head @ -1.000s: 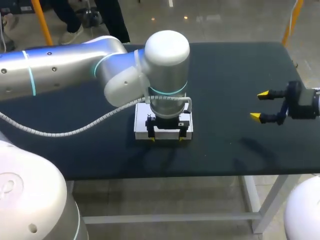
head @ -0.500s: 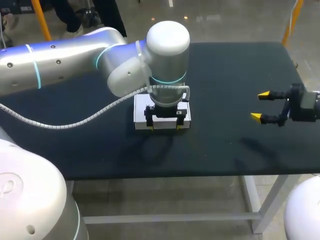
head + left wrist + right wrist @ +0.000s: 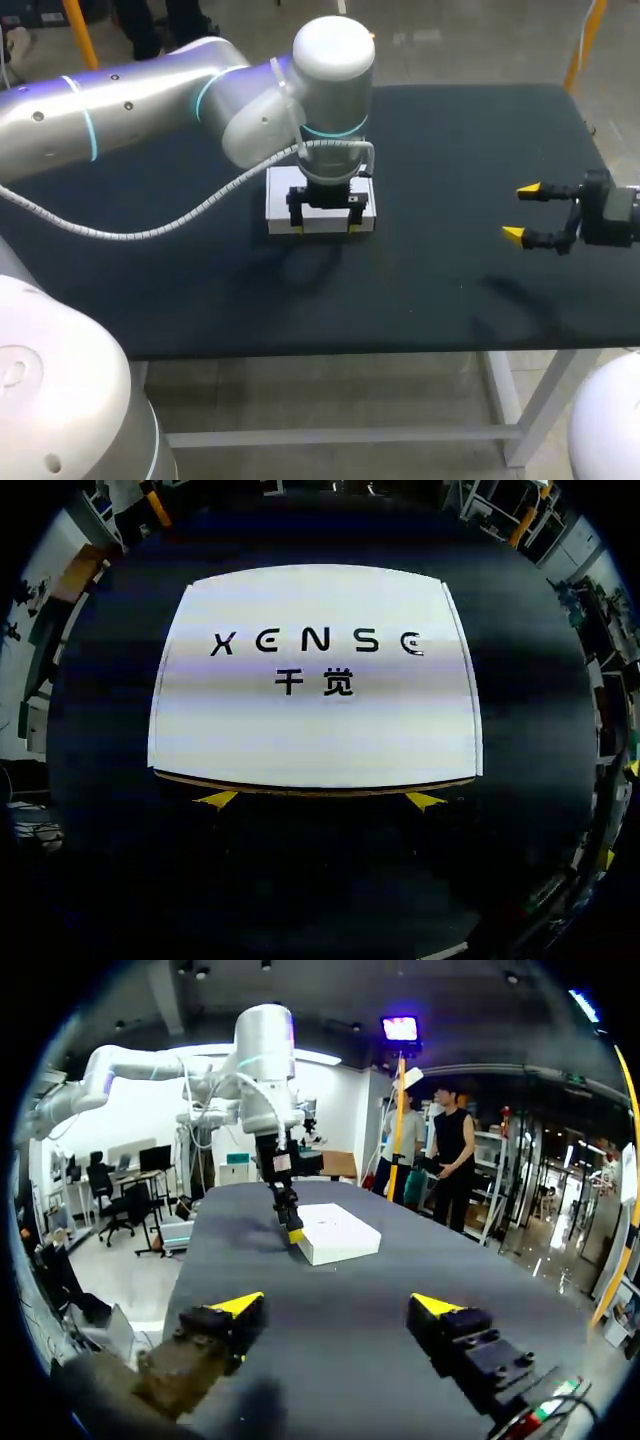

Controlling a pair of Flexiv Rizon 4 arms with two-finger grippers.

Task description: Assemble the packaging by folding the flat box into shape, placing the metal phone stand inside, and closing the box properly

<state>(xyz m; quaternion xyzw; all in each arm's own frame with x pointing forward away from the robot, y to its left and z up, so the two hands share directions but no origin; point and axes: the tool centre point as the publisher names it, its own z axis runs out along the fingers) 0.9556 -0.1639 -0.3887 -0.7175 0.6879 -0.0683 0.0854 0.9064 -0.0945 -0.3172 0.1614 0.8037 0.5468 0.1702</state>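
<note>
Two robot arms work over a dark table [image 3: 450,150]. A white box [image 3: 282,200], folded into shape with its top flat and shut and black print across it, lies about midway between the table's left and right edges, well back from the front edge. The left arm comes in from the left and stands over the box, pointing straight down. The left gripper [image 3: 325,228] has its fingers spread wide with nothing between them. Its two yellow tips sit low at the box's front side, one near each front corner, and it is unclear whether they touch it. The right gripper [image 3: 520,211] hovers near the table's right edge, well apart from the box. Its fingers are spread and empty, and they point across the table toward the box.
</note>
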